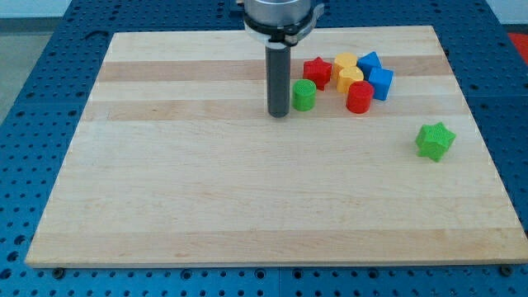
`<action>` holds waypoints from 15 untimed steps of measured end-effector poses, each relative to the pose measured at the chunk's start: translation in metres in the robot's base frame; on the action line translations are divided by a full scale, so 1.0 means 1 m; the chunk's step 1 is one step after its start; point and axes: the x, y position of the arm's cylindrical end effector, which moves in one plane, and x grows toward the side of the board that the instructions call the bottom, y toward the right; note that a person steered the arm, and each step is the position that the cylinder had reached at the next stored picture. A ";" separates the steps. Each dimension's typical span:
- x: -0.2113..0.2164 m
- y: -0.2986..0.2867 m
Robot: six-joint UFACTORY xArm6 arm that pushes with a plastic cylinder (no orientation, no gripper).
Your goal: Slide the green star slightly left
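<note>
1. My tip (279, 115) rests on the wooden counter (206, 190) near the view's top, just to the view's left of the green cylinder (304, 95). The tool is a plain rod with nothing to spread or pinch, and it holds nothing.
2. The green star (435, 140) lies alone toward the view's right edge, well apart from my tip and below the cluster.
3. Risk: a straight run toward the star would sweep through the green cylinder and likely the red cylinder (360, 96), dragging the cluster.
4. The red star (317, 71), yellow blocks (347, 69) and blue blocks (376, 74) sit packed together; one nudge probably shifts several.
5. Pushing left means reaching the star's right side, close to the counter's edge; a clipped point may spin it or send it off line.
6. "Slightly" means overshoot is easy.
</note>
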 end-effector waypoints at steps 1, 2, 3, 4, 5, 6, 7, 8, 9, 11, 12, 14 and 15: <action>-0.013 0.018; -0.018 0.028; 0.003 0.027; 0.058 0.027; 0.124 0.045; 0.176 0.100; 0.194 0.187; 0.184 0.251; 0.145 0.265; 0.107 0.226; 0.105 0.216; 0.091 0.272; 0.073 0.261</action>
